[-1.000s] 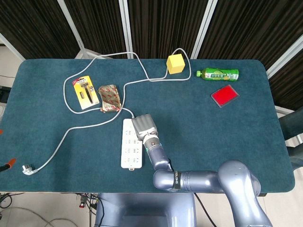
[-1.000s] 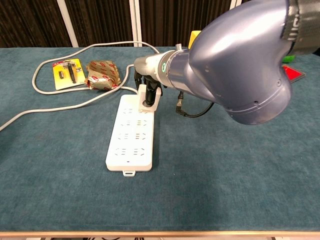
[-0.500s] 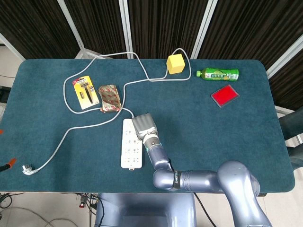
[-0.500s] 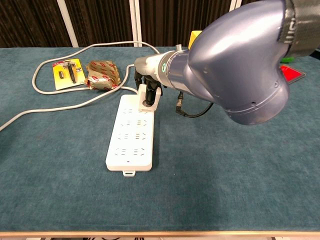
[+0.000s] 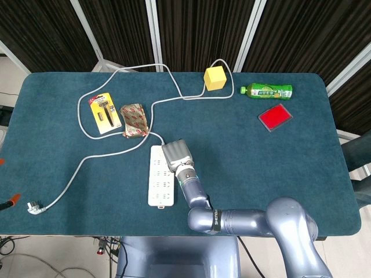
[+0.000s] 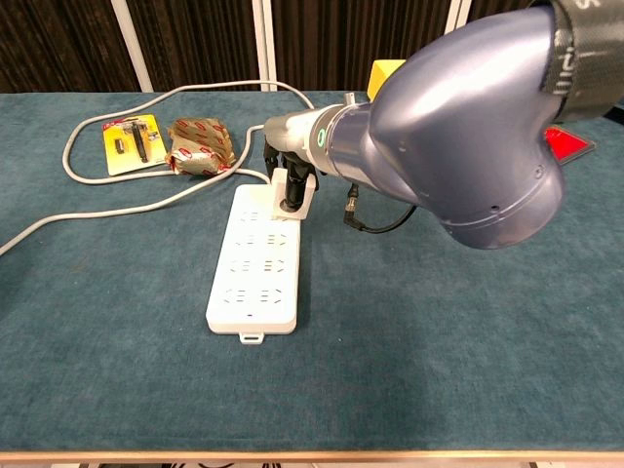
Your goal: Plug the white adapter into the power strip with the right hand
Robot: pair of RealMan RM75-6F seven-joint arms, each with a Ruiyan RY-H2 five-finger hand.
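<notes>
The white power strip (image 5: 160, 184) (image 6: 255, 270) lies lengthwise near the table's front edge, left of centre. My right hand (image 5: 175, 154) (image 6: 290, 164) is over its far end, with the arm reaching in from the front. In the chest view its dark fingers grip the white adapter (image 6: 293, 191), which stands against the strip's farthest row of sockets, on the right side. I cannot see whether its pins are seated. The head view hides the adapter under the hand. My left hand is partly in sight at the head view's left edge.
The strip's grey cable (image 5: 110, 155) loops over the left and far table to a loose plug (image 5: 35, 207). A yellow razor card (image 5: 104, 113) and a snack packet (image 5: 133, 120) lie far left of the strip. A yellow cube (image 5: 214, 77), green bottle (image 5: 267, 90) and red pad (image 5: 275, 117) sit far right.
The right forearm has shifted slightly in the chest view. The hand and adapter have barely moved and stay at the strip's far end.
</notes>
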